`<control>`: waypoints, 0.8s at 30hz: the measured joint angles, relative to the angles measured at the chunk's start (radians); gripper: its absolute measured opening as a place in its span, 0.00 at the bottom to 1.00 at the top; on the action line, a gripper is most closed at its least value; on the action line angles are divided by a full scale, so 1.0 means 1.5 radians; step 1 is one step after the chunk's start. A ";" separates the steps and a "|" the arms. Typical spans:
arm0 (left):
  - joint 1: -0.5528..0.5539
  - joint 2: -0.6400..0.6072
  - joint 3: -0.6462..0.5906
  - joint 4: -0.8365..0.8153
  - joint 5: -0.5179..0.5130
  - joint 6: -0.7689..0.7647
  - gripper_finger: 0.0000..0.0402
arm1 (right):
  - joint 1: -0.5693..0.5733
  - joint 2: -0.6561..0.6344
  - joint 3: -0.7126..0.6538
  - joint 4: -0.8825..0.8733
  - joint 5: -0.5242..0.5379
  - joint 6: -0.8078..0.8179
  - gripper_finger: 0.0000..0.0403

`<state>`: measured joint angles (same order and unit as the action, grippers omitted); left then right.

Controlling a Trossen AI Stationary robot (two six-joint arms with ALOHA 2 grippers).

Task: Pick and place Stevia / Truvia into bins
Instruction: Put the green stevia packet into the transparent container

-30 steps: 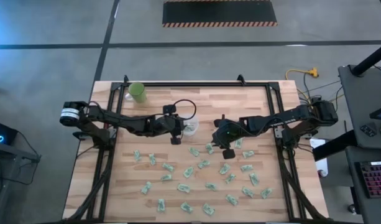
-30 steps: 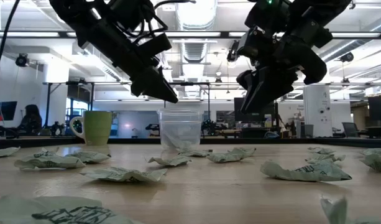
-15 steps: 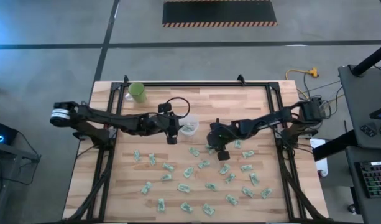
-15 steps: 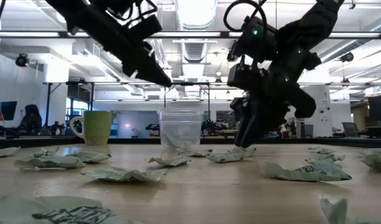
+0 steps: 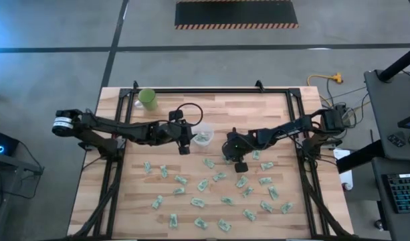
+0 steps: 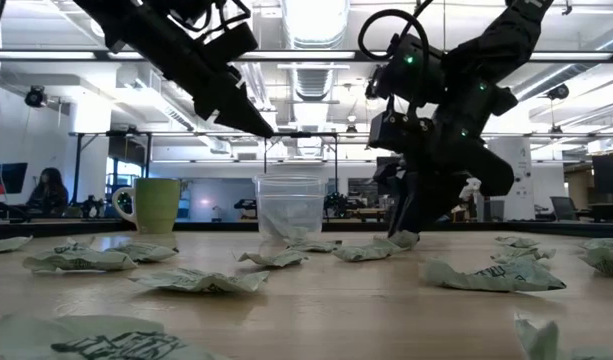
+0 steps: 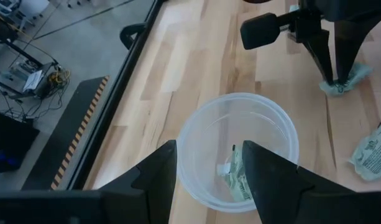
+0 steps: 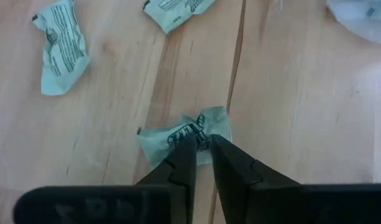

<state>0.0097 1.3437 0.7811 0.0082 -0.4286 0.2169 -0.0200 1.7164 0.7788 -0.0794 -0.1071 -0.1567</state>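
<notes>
Right gripper [image 8: 202, 142] pinches a packet [image 8: 162, 142] mid-frame; the left wrist view shows the left gripper [image 7: 209, 163], fingers spread, above the clear cup [image 7: 196, 134] holding packets.

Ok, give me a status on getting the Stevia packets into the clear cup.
Done: the clear cup holds at least one packet. In hand: the right gripper has its fingertips pinched on a packet lying on the table; the left gripper hangs open over the cup. Left: some two dozen loose packets, so this is early.

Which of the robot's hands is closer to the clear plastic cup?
Left. The left hand hangs just beside the clear cup; the right hand is farther off, pinching a packet.
</notes>
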 joint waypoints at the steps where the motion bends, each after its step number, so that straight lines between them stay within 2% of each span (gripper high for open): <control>1: 0.000 0.000 0.000 0.000 0.000 0.000 0.41 | 0.000 0.000 0.000 -0.003 -0.001 0.000 0.08; 5: 0.000 0.000 0.000 0.000 0.000 0.000 0.41 | 0.000 0.000 0.000 -0.009 -0.001 0.000 0.03; 11: -0.001 0.000 0.000 -0.001 0.000 0.000 0.41 | 0.001 -0.013 -0.001 -0.014 0.001 -0.006 0.02; 20: -0.002 -0.003 0.000 -0.030 0.000 0.000 0.41 | 0.000 -0.116 -0.001 -0.007 0.002 -0.041 0.02; 24: -0.002 -0.003 0.000 -0.033 0.000 0.000 0.41 | 0.000 -0.146 -0.001 0.069 0.066 -0.072 0.02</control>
<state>0.0063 1.3396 0.7815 -0.0418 -0.4287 0.2169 -0.0199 1.4976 0.7776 0.0243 -0.0087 -0.2642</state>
